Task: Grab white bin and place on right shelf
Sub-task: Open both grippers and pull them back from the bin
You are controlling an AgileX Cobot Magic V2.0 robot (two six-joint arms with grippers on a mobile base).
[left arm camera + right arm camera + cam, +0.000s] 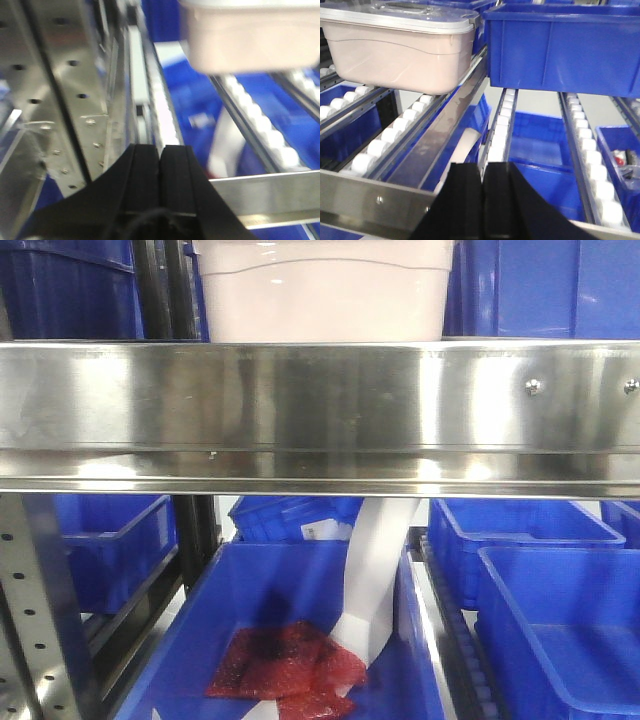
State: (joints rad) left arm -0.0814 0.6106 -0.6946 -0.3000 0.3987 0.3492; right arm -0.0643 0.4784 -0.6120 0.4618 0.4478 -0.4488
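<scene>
The white bin [325, 290] is a pinkish-white tote with a glossy lid. It rests on the white rollers of the shelf, behind the shiny steel front rail [320, 410]. In the right wrist view the white bin [400, 47] sits up and to the left. There my right gripper [483, 167] is shut and empty, low at the rail and well short of the bin. The left wrist view is blurred; the white bin [250, 35] shows at the upper right. My left gripper [161, 150] is shut on nothing, below and left of it.
A large blue crate [560, 47] stands on the rollers right of the bin. Perforated grey uprights [65, 90] rise at the left. Below the rail lie open blue crates [560, 630], one holding a red bag [290, 665] and a white strip [375, 580].
</scene>
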